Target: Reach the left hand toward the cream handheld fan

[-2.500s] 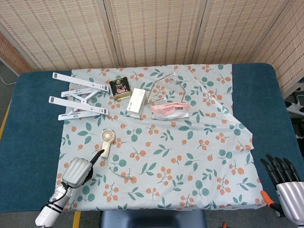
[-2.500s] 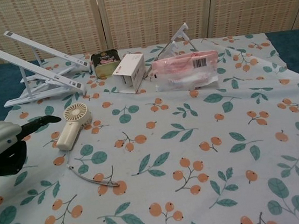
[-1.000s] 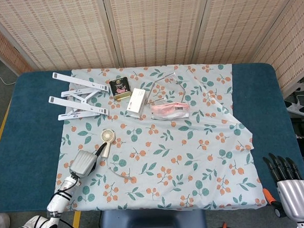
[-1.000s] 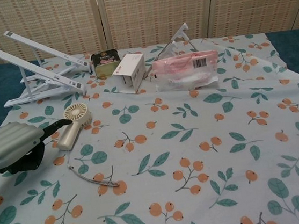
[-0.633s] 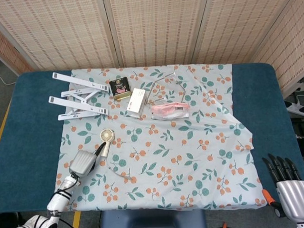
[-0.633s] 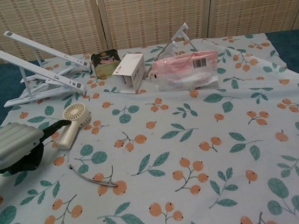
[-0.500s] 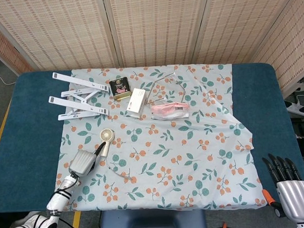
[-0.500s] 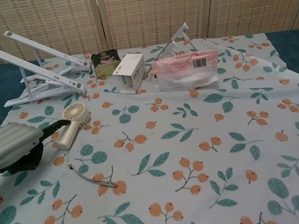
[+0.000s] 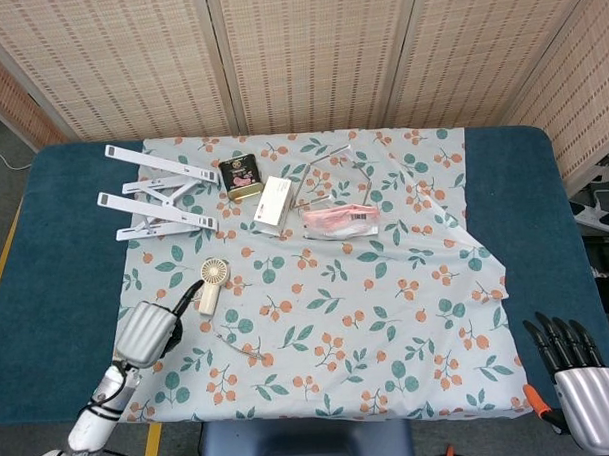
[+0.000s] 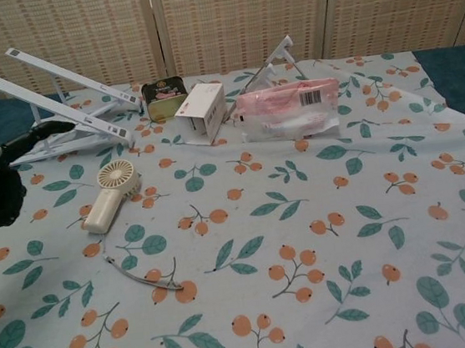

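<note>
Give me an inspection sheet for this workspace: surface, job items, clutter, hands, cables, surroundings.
Surface: blue table covered by a floral-print cloth, wrinkled toward its right side.
Job items: cream handheld fan lying flat on the cloth, not held.
Clutter: white folding laptop stand, dark green tin, white carton, pink packet, thin metal wire stand.
Hands: left hand near the fan's handle, one finger extended toward it, holding nothing; right hand off the table's right corner, fingers straight, holding nothing.
Cables: white cord on the floor, far left.
Surroundings: woven folding screen behind the table.
</note>
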